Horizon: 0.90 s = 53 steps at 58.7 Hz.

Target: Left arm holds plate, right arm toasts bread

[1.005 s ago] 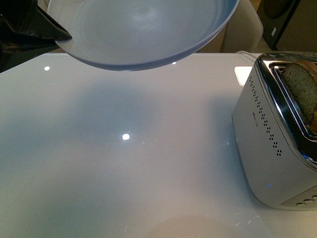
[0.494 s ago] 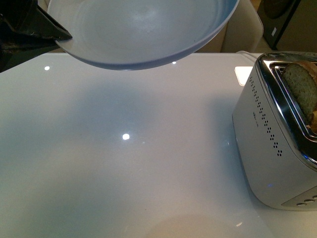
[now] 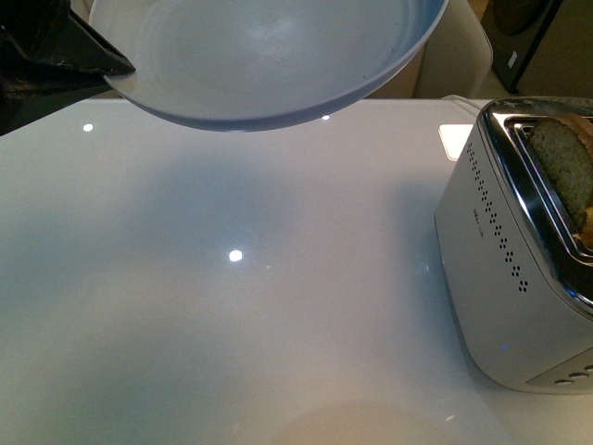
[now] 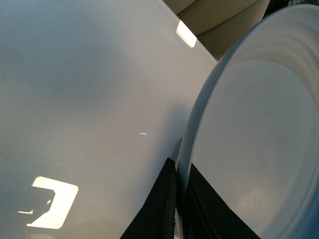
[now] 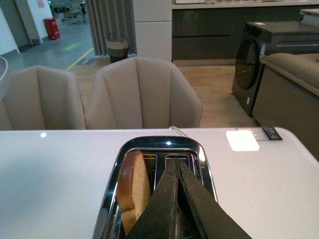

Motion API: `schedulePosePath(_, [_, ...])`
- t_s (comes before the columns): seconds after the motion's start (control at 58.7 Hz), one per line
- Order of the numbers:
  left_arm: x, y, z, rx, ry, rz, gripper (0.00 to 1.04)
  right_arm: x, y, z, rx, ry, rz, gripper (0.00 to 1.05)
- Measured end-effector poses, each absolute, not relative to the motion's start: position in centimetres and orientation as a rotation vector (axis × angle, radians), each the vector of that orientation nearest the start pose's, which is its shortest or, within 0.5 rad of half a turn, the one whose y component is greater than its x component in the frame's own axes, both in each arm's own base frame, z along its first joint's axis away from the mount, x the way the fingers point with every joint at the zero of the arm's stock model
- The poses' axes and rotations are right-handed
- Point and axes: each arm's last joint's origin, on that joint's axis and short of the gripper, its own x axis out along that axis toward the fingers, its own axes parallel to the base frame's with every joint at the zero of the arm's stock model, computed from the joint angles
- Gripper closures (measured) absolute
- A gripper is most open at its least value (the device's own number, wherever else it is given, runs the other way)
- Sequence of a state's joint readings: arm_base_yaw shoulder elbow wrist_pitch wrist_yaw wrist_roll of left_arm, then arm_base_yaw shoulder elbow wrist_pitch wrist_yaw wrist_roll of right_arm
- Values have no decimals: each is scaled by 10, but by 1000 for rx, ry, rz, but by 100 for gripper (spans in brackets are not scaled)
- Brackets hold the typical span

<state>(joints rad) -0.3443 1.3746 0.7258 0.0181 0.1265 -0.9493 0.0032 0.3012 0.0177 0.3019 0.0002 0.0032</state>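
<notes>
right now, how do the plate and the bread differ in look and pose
The plate is pale blue-grey and smooth; the bread is brown and grainy. The plate is held aloft by the left gripper; the bread stands on edge in the toaster. Neither touches the table.

The left gripper (image 4: 180,172) is clamped on the rim of the plate (image 4: 259,129); 1 black finger (image 4: 158,209) lies on the outer side of the rim and the other against the inner face; the plate is pale, with faint concentric rings; past its edge spreads the glossy white table (image 4: 75,74), carrying 2 bright reflections (image 4: 52,201); beige chairs (image 4: 224,17) show beyond the table's edge.
</notes>
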Motion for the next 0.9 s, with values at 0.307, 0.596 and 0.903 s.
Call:
schedulePosePath(0.307, [260, -97, 205, -830, 795, -119, 101, 111, 0, 172, 3, -18, 3, 103])
schedulePosePath(0.596, [260, -97, 205, -831, 794, -118, 101, 98, 0, 169, 3, -5, 3, 103])
schedulePosePath(0.903, [260, -97, 206, -831, 794, -120, 101, 97, 0, 169, 3, -13, 2, 76])
